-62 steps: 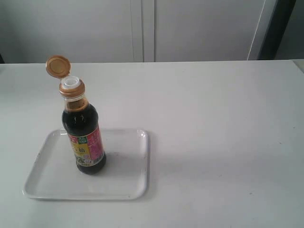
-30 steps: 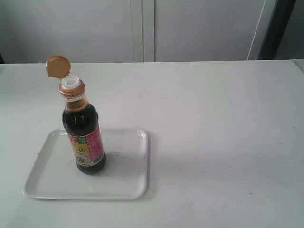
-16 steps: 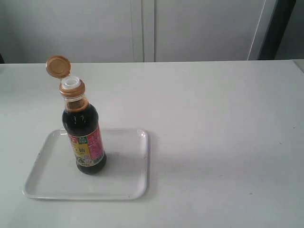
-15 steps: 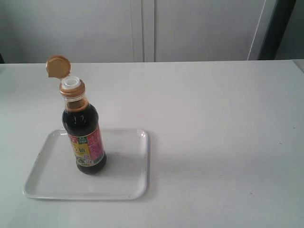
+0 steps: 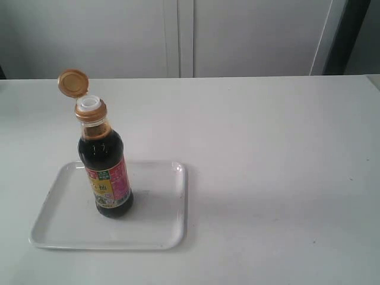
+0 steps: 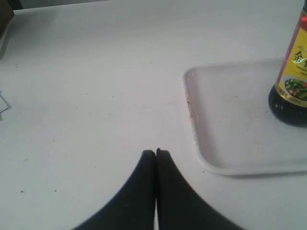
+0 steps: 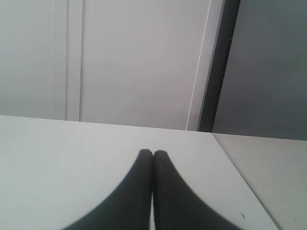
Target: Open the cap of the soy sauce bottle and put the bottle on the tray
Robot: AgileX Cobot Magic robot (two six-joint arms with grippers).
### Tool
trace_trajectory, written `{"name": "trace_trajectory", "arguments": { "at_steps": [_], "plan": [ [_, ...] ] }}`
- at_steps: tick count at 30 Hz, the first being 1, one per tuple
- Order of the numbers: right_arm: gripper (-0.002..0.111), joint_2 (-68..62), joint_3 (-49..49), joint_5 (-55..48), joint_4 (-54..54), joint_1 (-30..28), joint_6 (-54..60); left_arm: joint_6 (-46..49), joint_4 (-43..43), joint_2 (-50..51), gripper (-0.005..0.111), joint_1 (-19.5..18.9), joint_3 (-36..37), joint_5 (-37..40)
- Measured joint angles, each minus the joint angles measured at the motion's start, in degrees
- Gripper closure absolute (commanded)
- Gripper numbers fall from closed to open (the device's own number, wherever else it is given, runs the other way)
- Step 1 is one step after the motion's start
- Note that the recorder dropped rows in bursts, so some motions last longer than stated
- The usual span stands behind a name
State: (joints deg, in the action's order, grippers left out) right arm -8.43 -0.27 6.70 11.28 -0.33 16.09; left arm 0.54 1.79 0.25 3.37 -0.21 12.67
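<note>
The soy sauce bottle (image 5: 105, 172) stands upright on the white tray (image 5: 160, 234), near the tray's middle. Its copper-orange cap (image 5: 73, 83) is flipped back on its hinge, baring the white spout (image 5: 89, 103). No arm shows in the exterior view. In the left wrist view my left gripper (image 6: 155, 153) is shut and empty over bare table, apart from the tray's (image 6: 216, 153) rim, with the bottle's (image 6: 295, 76) lower part at the frame edge. My right gripper (image 7: 153, 153) is shut and empty, facing the table's far edge and the wall.
The white table (image 5: 273, 154) stretches to the right of the tray. White cabinet panels (image 5: 237, 35) and a dark vertical strip (image 5: 347, 35) stand behind the table. A dark object (image 6: 5, 14) sits at the corner of the left wrist view.
The cap stays flipped back on its hinge; the bottle and tray stay in place. No arm enters the exterior view.
</note>
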Motion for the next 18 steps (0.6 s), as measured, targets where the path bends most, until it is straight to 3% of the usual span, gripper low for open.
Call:
{"name": "trace_trajectory", "arguments": {
  "at_steps": [18],
  "plan": [
    [0.108,2.04,0.0,-0.61,-0.1,0.0,-1.37,0.0,0.0,0.0,0.107,0.0,0.0,0.0]
  ]
}}
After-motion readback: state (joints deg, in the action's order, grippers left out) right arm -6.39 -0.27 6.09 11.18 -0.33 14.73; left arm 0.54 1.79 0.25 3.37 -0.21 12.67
